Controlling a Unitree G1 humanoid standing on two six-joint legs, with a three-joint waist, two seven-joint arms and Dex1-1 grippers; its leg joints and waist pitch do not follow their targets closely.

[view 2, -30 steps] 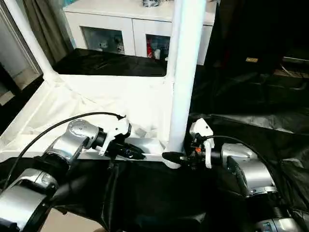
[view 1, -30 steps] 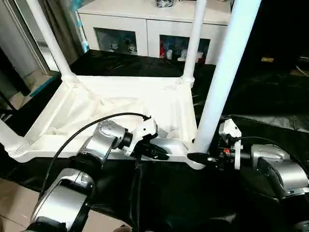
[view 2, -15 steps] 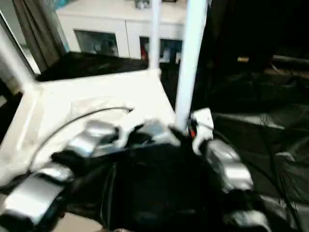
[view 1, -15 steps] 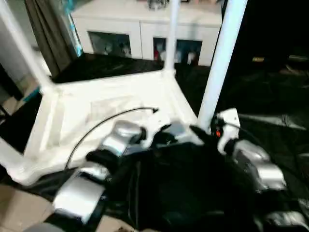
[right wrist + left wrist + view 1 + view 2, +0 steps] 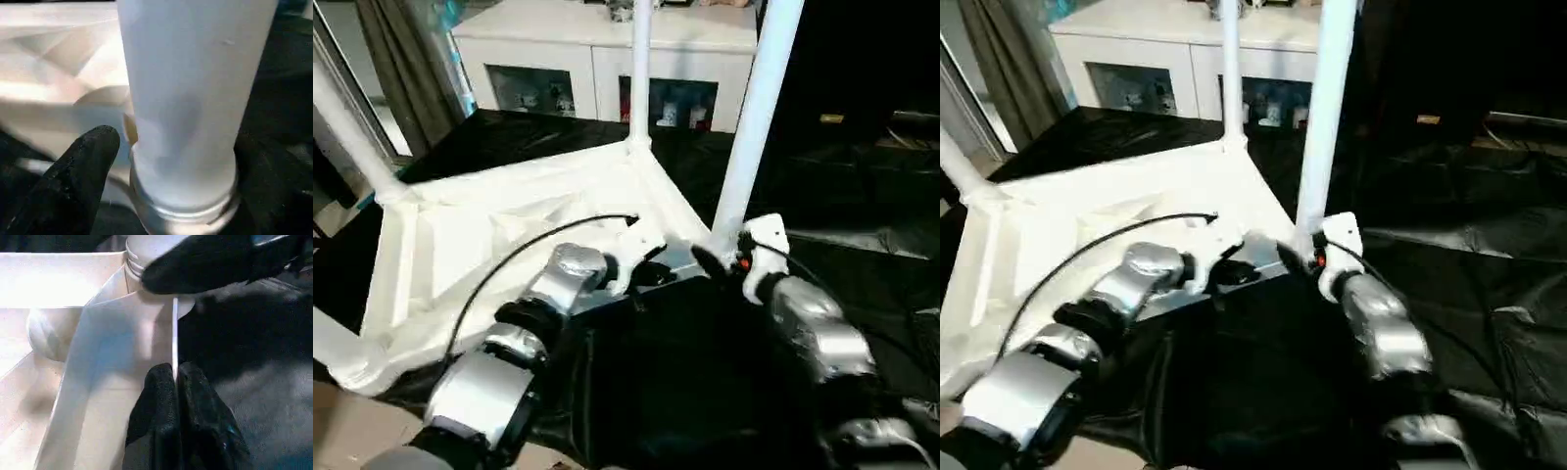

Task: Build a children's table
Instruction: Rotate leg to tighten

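Fingers first: my left gripper pinches the tabletop rim, my right gripper straddles the near-corner leg at its socket. Tabletop lies upside down on black sheeting, four legs visible upright. Seating this leg looks underway; next, press it home. Cabinet stands behind.

A black sheet covers the supporting surface, and directly on it lies the children's table, upside down with its legs pointing up, in front of the white cabinet that stands just beyond the sheet's far edge.
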